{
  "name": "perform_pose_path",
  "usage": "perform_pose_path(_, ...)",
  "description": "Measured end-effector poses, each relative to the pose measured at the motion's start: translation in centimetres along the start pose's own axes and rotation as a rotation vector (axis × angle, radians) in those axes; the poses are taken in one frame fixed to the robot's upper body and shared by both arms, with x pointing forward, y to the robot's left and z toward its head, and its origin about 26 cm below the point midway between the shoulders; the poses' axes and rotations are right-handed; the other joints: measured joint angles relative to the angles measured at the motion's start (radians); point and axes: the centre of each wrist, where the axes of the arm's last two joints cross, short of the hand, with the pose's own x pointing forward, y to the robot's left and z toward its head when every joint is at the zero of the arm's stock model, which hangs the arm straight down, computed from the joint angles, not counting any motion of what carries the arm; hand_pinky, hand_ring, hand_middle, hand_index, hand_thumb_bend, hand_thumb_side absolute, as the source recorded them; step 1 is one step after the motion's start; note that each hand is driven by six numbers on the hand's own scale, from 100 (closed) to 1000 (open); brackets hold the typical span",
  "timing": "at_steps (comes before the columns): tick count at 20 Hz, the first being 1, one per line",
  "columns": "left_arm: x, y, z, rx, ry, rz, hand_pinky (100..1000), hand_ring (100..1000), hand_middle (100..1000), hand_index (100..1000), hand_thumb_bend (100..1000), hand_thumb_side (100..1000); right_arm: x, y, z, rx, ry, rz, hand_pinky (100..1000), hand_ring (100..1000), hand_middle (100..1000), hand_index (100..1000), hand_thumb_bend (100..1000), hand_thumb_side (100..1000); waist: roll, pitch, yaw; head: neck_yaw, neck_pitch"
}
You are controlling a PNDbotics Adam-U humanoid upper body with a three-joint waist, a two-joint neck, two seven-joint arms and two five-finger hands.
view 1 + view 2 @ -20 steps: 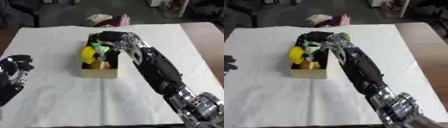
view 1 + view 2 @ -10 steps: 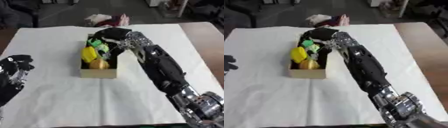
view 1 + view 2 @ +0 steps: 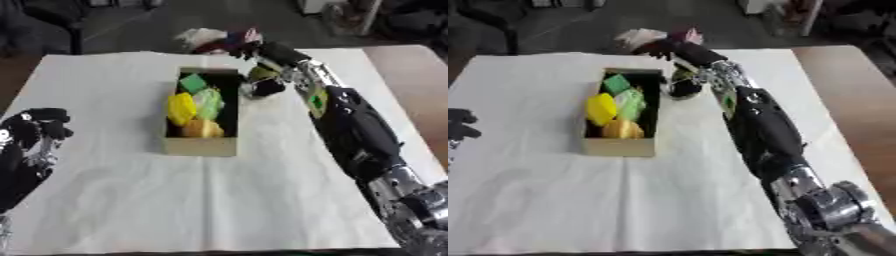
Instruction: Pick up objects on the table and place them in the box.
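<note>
Right hand point(image 3: 262, 82), fingers spread open, just beside the far right corner of the shallow cardboard box point(image 3: 199, 145); grasp indeterminable. Box holds a green block point(image 3: 192, 82), yellow items point(image 3: 181, 108). Left hand point(image 3: 31, 137) idle, lower left, fingers curled.

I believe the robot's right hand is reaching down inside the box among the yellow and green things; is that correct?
Not quite: the right hand is outside the box, beside its far right corner, over the white cloth. The left eye view shows it. The yellow thing and green thing do lie in the box.
</note>
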Motion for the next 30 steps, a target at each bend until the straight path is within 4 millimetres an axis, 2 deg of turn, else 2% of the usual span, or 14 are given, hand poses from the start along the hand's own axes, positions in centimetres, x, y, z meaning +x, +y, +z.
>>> perform_pose_path(6, 0.1, 0.0, -0.1, 0.0, -0.005, 0.002, 749, 605, 630, 736, 117, 551, -0.8, 1.0, 0.4, -0.011, 0.22, 0.014, 883, 871, 907, 944, 100, 400, 0.0, 0.01, 0.027, -0.021, -0.002)
perform_pose_path(14, 0.1, -0.2, -0.2, 0.001, -0.007, 0.008, 749, 604, 629, 735, 116, 552, -1.8, 3.0, 1.1, 0.111, 0.357, 0.124, 883, 888, 913, 946, 100, 438, 0.001, 0.013, 0.033, -0.033, -0.009)
perform_pose_path(15, 0.1, -0.2, -0.2, 0.001, -0.007, 0.008, 750, 604, 630, 735, 113, 554, -1.9, 3.0, 1.1, 0.122, 0.362, 0.128, 836, 796, 767, 866, 100, 279, 0.001, 0.013, 0.033, -0.034, -0.009)
perform_pose_path(16, 0.1, -0.2, -0.2, 0.001, -0.007, 0.008, 750, 604, 630, 736, 112, 554, -2.0, 3.0, 1.1, 0.131, 0.365, 0.131, 824, 775, 733, 839, 100, 233, 0.001, 0.013, 0.033, -0.034, -0.009)
perform_pose_path(17, 0.1, -0.2, -0.2, 0.001, -0.007, 0.008, 750, 604, 630, 735, 112, 554, -2.0, 2.9, 1.2, 0.137, 0.368, 0.138, 803, 716, 602, 752, 100, 115, 0.001, 0.013, 0.033, -0.034, -0.009)
perform_pose_path(19, 0.1, -0.2, -0.2, 0.001, -0.006, 0.008, 750, 604, 630, 735, 110, 554, -2.1, 2.5, 1.1, 0.121, 0.37, 0.153, 773, 618, 438, 621, 100, 100, 0.001, 0.012, 0.033, -0.034, -0.009)
perform_pose_path(21, 0.1, -0.2, -0.2, 0.001, -0.006, 0.008, 750, 604, 629, 735, 110, 554, -2.0, 2.0, 1.0, 0.059, 0.372, 0.167, 741, 556, 330, 531, 100, 100, 0.001, 0.012, 0.033, -0.034, -0.009)
perform_pose_path(24, 0.1, -0.2, -0.2, 0.001, -0.006, 0.008, 750, 604, 629, 735, 109, 554, -1.7, 1.2, 0.8, -0.101, 0.368, 0.178, 722, 521, 289, 502, 100, 100, 0.001, 0.012, 0.031, -0.033, -0.009)
perform_pose_path(30, 0.1, -0.2, -0.2, 0.0, -0.006, 0.008, 751, 598, 629, 735, 105, 556, 0.4, -2.1, -0.3, -0.381, 0.246, 0.073, 718, 508, 298, 524, 100, 100, 0.001, 0.012, 0.03, -0.034, -0.009)
